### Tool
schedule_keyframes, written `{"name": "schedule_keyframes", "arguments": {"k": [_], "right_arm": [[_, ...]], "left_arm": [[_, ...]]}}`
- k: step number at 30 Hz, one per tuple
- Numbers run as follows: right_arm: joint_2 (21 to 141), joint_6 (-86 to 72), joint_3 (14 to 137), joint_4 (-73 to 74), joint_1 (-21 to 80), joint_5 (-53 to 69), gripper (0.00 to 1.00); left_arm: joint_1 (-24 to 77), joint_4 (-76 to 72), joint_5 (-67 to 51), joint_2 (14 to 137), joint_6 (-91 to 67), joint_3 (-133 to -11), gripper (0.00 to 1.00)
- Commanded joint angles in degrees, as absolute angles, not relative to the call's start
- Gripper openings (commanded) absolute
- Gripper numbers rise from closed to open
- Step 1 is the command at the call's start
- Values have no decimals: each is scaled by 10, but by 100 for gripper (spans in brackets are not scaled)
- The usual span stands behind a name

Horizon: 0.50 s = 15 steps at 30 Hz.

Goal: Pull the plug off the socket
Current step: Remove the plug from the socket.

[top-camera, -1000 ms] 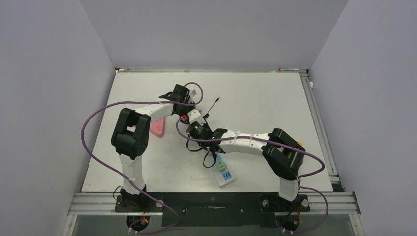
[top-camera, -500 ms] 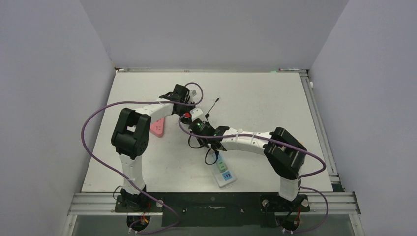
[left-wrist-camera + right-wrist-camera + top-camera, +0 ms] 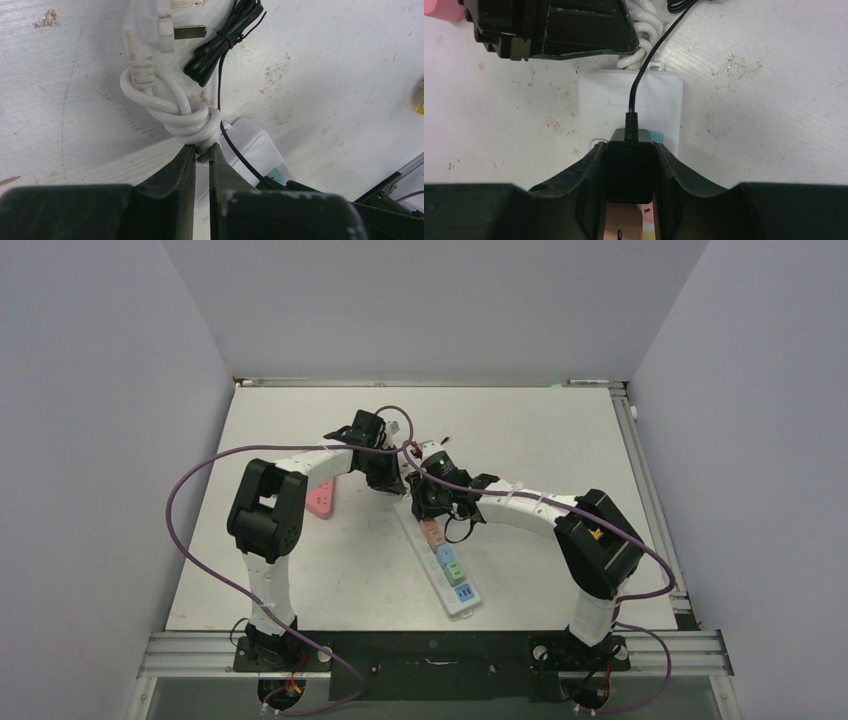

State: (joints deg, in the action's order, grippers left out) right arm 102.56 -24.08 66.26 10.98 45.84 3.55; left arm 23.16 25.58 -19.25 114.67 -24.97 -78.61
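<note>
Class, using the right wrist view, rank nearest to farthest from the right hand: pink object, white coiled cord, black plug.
1. black plug, gripped in the right hand.
2. white coiled cord, top centre.
3. pink object, top-left corner.

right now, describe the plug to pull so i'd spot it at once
Find the long white power strip on the table. Near its far end sits a black plug clamped in the right hand. Its thin black cord sets it apart; the white plug beyond is held by its cord in the left hand.

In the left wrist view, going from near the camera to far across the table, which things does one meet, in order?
left gripper → knotted white cord → white plug
</note>
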Motion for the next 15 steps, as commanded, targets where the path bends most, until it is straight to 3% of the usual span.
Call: {"name": "schedule_keyframes", "arguments": {"k": [1, 15], "right_arm": [[995, -268, 653, 59, 452, 80, 5], [1016, -195, 706, 155, 534, -153, 5]], "left_arm": [[228, 272, -134, 1180, -227, -784, 0], [227, 274, -134, 1186, -225, -786, 0]]}}
